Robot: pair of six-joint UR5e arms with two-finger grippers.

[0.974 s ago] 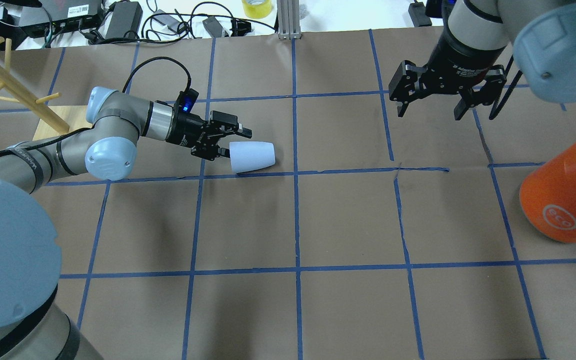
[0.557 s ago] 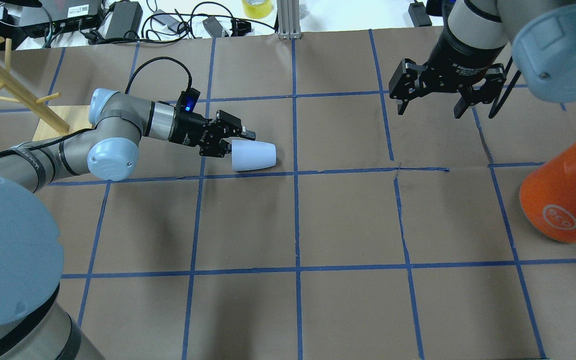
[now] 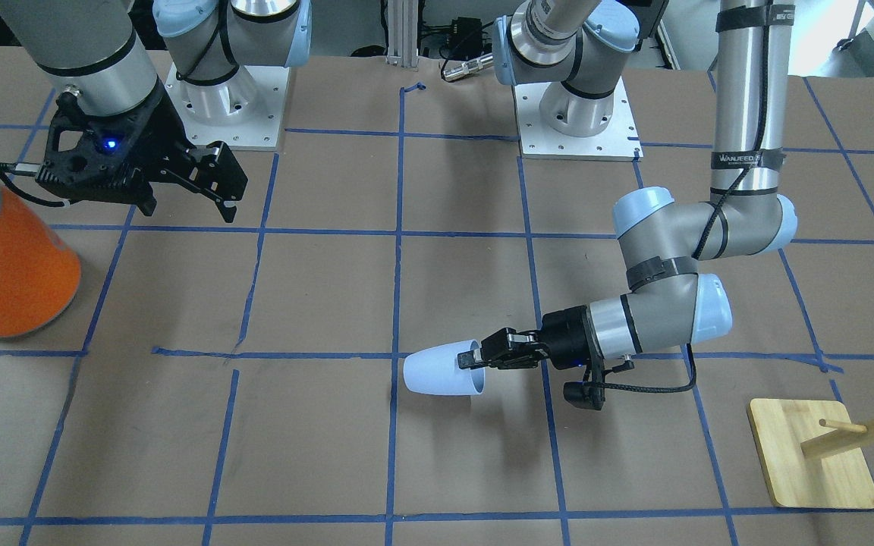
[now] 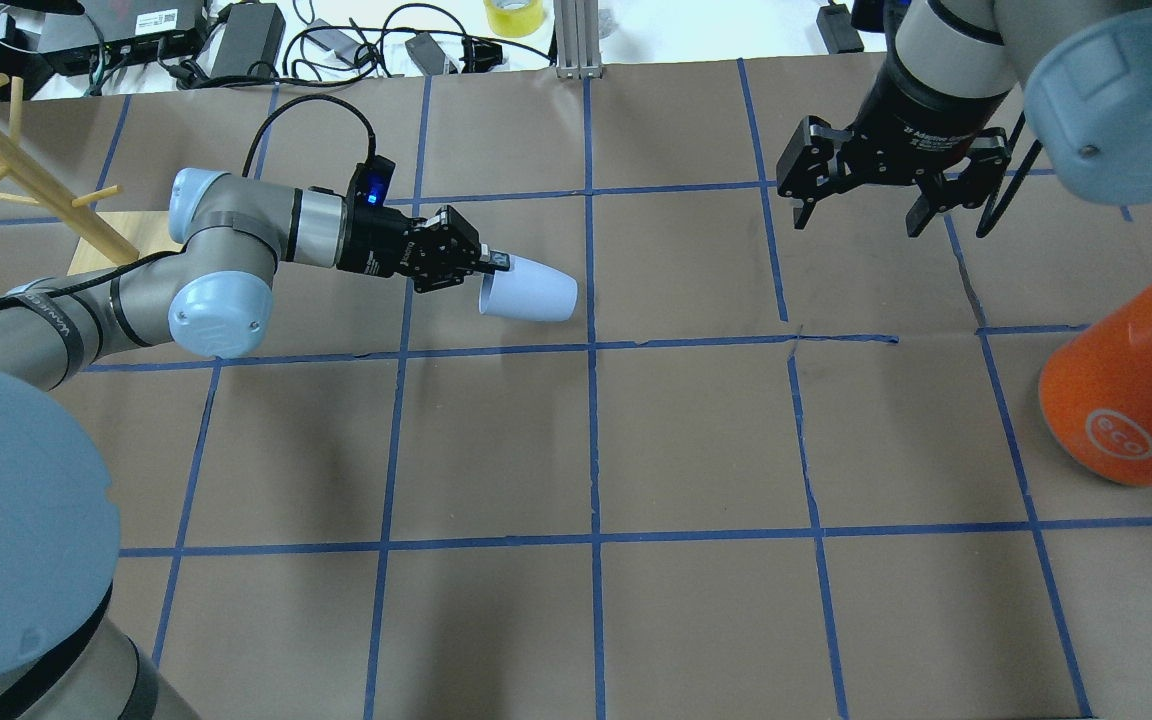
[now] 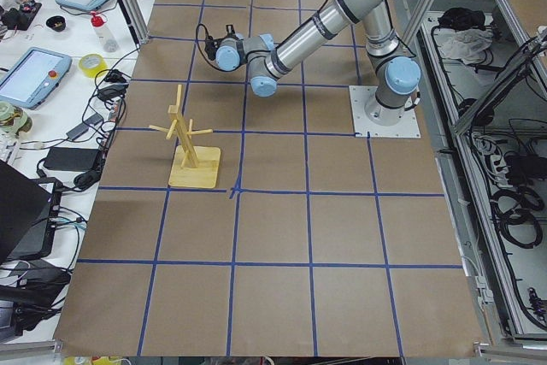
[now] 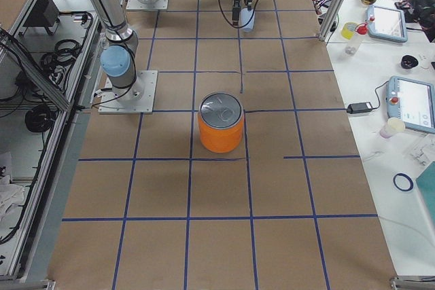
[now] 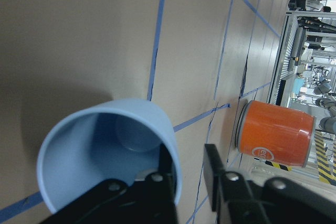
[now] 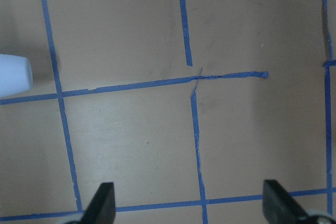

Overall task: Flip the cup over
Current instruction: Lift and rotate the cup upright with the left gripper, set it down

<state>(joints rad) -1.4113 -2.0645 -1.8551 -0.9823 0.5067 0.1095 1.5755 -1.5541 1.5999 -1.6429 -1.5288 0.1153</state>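
- Brown paper crossed by blue tape lines covers the table [image 4: 696, 440] under both of my arms.
- My left gripper [image 4: 491, 263] is clamped on the rim of the cup [image 4: 531, 293]. One finger [image 7: 142, 192] is inside the mouth, the other is outside, and the pale blue wall is pinched between them.
- That cup is on its side, with its mouth toward my wrist and its narrow base pointing to my right. It is held in the air above my left half of the table. Its lower side does not touch the paper.
- My right gripper [image 4: 861, 215] hangs above the table with its jaws spread wide and nothing between them. Only paper and tape show below it, well apart from the cup.
- Farther out on my right an orange can [image 4: 1126, 390] with a silver top stands upright.
- At my far left a wooden rack [image 4: 26, 170] rises from a square base.
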